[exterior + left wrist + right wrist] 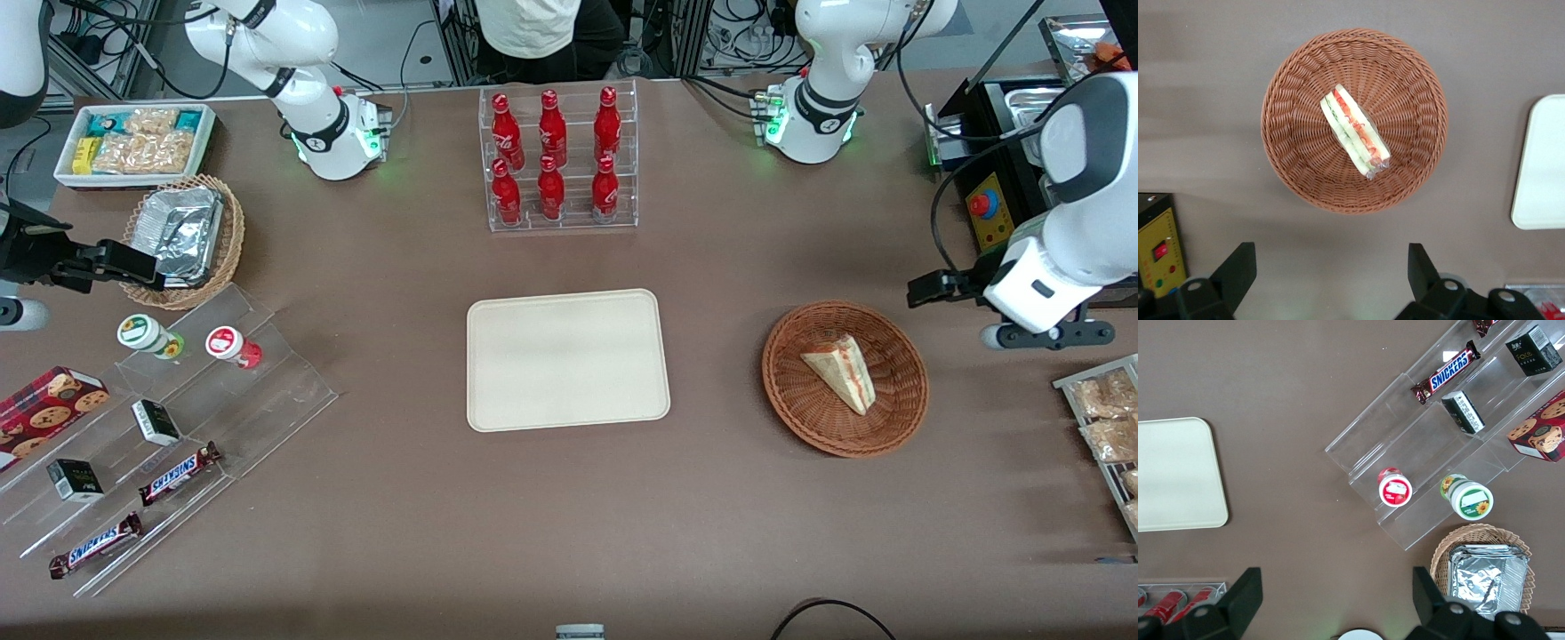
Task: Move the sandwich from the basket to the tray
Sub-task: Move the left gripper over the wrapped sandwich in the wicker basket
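1. One sandwich (1355,131) lies in the one reddish-brown basket (1291,100), seemingly wrapped in clear film, though that is hard to make out; its red, orange and green layers face up.
2. The gripper (1331,270) hangs above the table with its jaws spread wide and nothing between them; basket and sandwich lie on the table below, just ahead of the fingertips (1238,263).
3. One cream tray (567,359) sits bare, well apart from the jaws, beside the basket toward the parked arm's end.
4. Six red bottles (553,156) stand in a clear rack (562,218), three to a row.
5. Two bars reading "SNICKERS" (178,474) lie on clear steps (267,391), with two lidded cups (151,336).
6. A tan wicker basket (227,258) holds one crumpled foil container (182,229); a white bin (206,142) holds snack packets.
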Motion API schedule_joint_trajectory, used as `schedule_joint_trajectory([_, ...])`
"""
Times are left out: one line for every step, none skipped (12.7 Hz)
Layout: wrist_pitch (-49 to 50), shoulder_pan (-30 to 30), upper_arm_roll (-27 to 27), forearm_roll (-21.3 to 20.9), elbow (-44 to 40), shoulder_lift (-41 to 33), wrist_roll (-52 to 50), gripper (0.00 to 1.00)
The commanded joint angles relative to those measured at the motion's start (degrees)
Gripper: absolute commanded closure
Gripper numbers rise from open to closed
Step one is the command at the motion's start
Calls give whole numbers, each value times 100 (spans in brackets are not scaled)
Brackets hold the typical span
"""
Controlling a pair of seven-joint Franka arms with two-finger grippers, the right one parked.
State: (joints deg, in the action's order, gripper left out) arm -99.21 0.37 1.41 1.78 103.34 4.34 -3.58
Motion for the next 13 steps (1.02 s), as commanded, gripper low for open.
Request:
schedule_joint_trajectory([-545,-98,-27,-73,484,-82,-318,0])
schedule_joint_trajectory([-782,-124,-27,-73,659,-73,-388,0])
schedule_joint_trajectory([-1054,-125,-27,-73,861,-65,-493,0])
schedule_joint_trajectory([-1370,-125,-18,-73,1080,-65,-660,0])
schedule_joint_trajectory([-1626,-159,-27,-73,1257,-47,-809,0])
schedule_joint_trajectory([-1828,-168,-18,-73,1380,-21,-985,0])
schedule_joint_trajectory([-1935,-221,-18,-73,1460,32,-1187,0])
schedule_joint_trajectory([-2023,-282,-18,-73,1478,84,-1502,0])
schedule_joint_trajectory([-2093,-283,-18,-55,1487,172,-1844,0])
schedule_joint_trajectory([-2146,-344,-18,-20,1496,225,-2126,0])
schedule_joint_trajectory([-2216,-423,-18,-11,1496,278,-2495,0])
schedule_joint_trajectory([-2261,-484,-18,-11,1487,356,-2916,0])
schedule_joint_trajectory([-2331,-520,-18,-11,1504,392,-3207,0])
